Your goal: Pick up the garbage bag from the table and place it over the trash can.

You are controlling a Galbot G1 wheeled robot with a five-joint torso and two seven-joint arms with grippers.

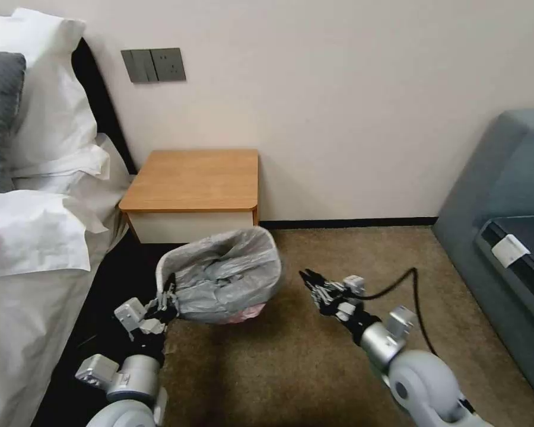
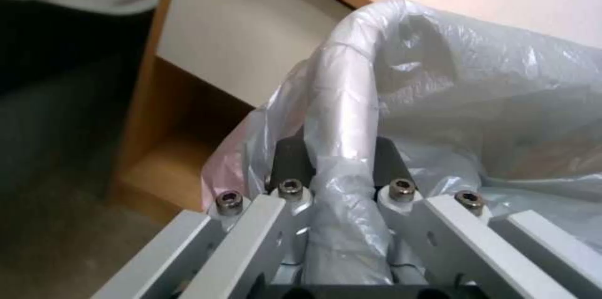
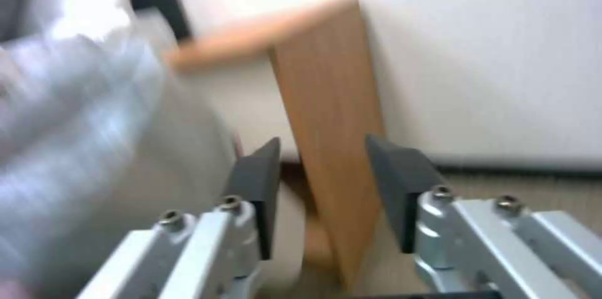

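the trash can is tilted in front of the desk, its mouth turned up toward the head camera, and the garbage bag already lines it: crinkled grey plastic fills the inside and folds over the rim, with a pinkish edge hanging at the lower side near the carpet. the left hand is at the can's left corner. in the left wrist view the left hand is closed over the bag-covered rolled rim, its dark pads pressing on either side of the rim so that plastic and rim sit pinched between them. beyond the rim in that view, the desk's white drawer front and low shelf show close behind the can.

the right hand hovers just beside the can's right side, apart from it, its arm reaching in from the lower right with a black cable looping over it. in the right wrist view the right hand is partly open with nothing between its pads; the desk's orange-brown side panel shows through the gap, and the bagged can is a blur beside one finger.

the desk top is bare wood. a bed with white linen lies on the left, and a grey-blue sofa stands on the right.
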